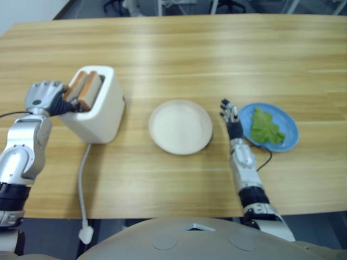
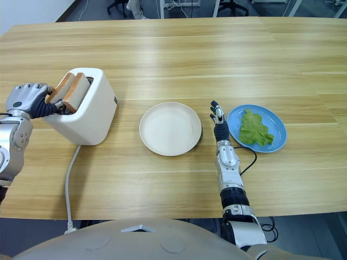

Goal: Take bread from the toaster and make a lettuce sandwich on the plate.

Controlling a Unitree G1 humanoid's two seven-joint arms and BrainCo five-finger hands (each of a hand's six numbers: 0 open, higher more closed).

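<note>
We see a white toaster (image 2: 87, 114) standing at the left of the wooden desk (image 2: 179, 49), with two slices of bread (image 2: 69, 89) sticking up out of its slots. Our left hand (image 2: 26, 98) is at the toaster's left side, its fingers (image 2: 47, 107) curled onto the nearer slice. A white cord (image 2: 69, 179) runs from the toaster to the desk's near edge. A cream plate (image 2: 171, 129) lies in the middle, apart from the toaster. Just right of it our right hand (image 2: 218, 123) rests with its fingers straight, holding nothing, between that plate and a blue plate (image 2: 277, 132) carrying a lettuce leaf (image 2: 252, 129).
</note>
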